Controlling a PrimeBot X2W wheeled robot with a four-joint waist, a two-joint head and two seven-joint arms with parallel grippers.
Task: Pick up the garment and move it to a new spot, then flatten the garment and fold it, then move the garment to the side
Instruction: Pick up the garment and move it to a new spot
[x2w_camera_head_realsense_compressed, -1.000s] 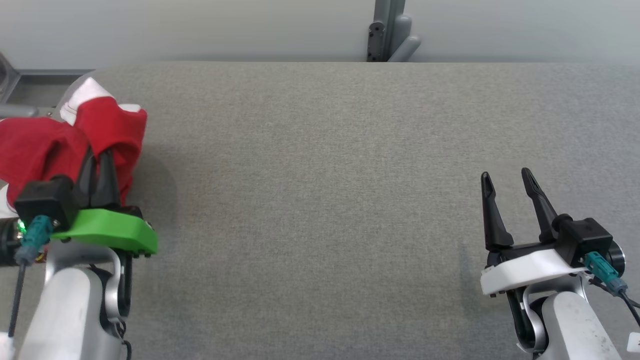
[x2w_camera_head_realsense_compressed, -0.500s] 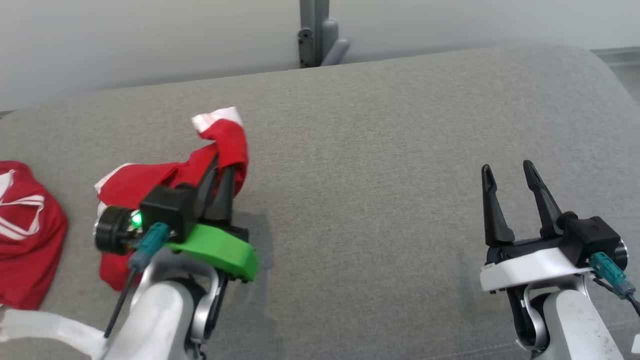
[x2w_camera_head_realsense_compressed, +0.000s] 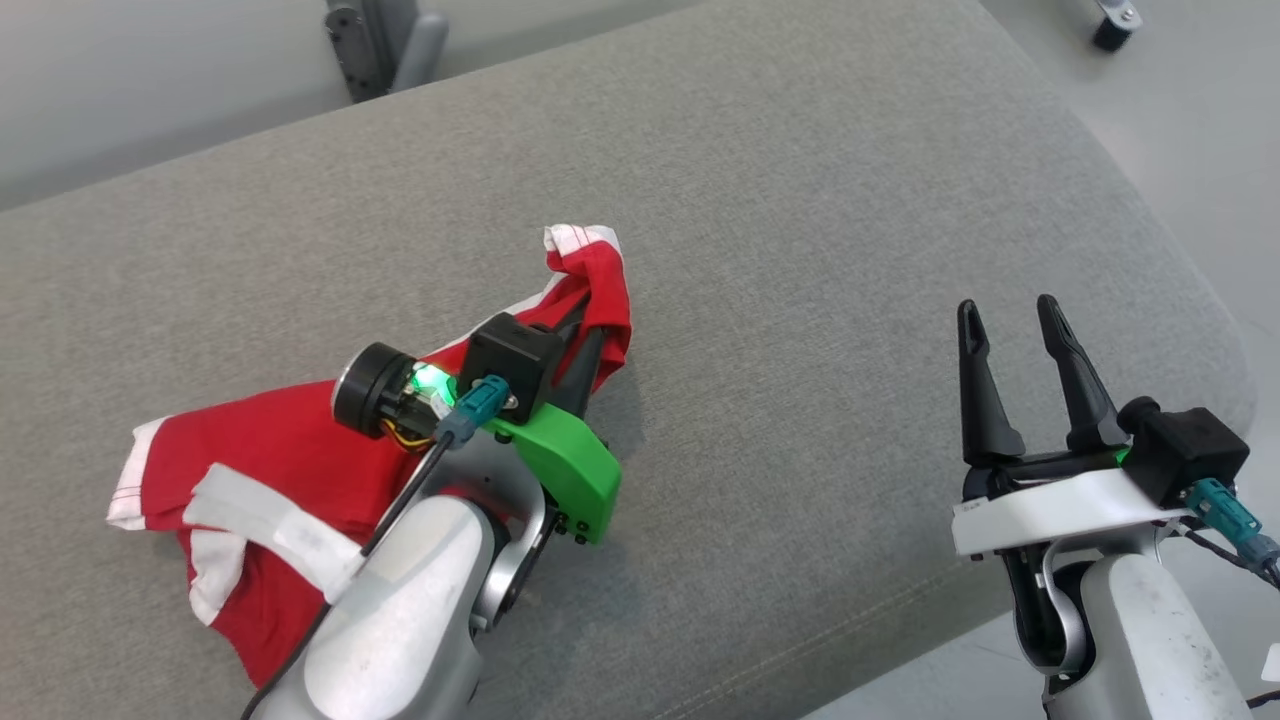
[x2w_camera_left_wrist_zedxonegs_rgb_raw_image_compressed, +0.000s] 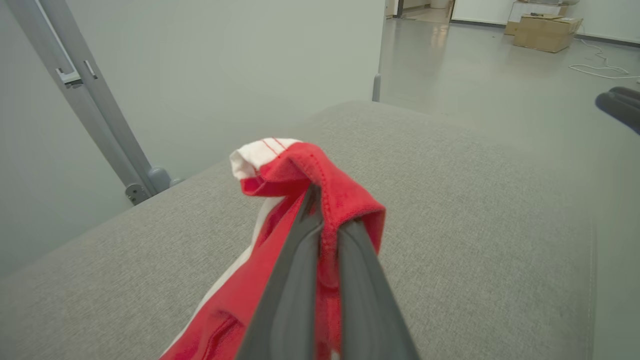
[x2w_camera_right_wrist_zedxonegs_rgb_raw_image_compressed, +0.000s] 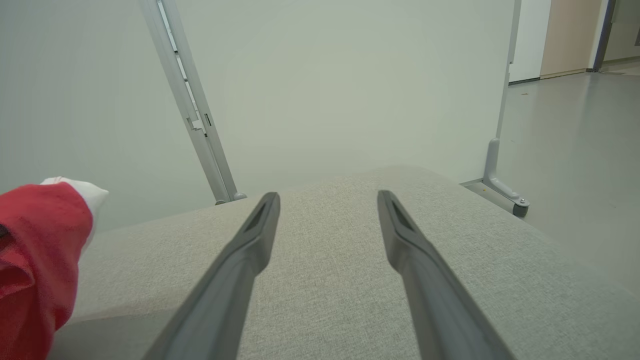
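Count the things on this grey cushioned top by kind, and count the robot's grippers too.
Red and white garment: 1
Grippers: 2, the left gripper shut on the garment, the right gripper open and empty
Total: 3

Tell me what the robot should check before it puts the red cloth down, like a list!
1. Left gripper pinching the garment: ok, its fingers are closed on a red fold.
2. Right gripper free to help: ok, open and holding nothing.
3. Bare room on the gray cushion between the grippers: ok.
4. Garment flat: not ok, it is crumpled and bunched.
5. All of the garment on the cushion: cannot tell, the left forearm hides part.
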